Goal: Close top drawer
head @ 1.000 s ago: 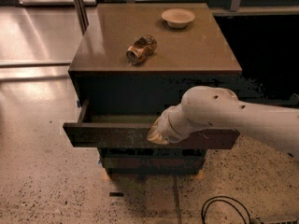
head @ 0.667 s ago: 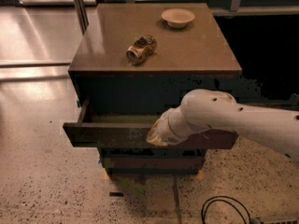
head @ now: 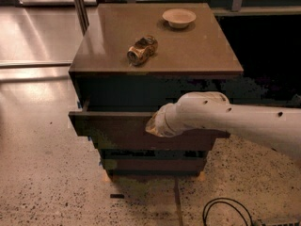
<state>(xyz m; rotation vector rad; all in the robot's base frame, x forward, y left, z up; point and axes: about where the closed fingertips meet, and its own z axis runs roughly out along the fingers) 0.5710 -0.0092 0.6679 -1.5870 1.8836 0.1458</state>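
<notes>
The top drawer (head: 110, 125) is a wide dark brown drawer under the cabinet's top. It stands a short way out of the cabinet, and only a thin strip of its inside shows. My white arm reaches in from the right. The gripper (head: 153, 125) is at the middle of the drawer's front, against it. The wrist hides its fingers.
A crushed can (head: 142, 50) and a small pale bowl (head: 178, 18) sit on the cabinet top (head: 202, 51). Two narrower dark drawer fronts (head: 150, 165) lie below. A black cable (head: 225, 210) loops on the speckled floor at the lower right. A metal pole (head: 79, 6) stands behind the cabinet's left corner.
The top drawer has slid further into the cabinet, and less of its inner floor shows. My arm and gripper have moved in with it.
</notes>
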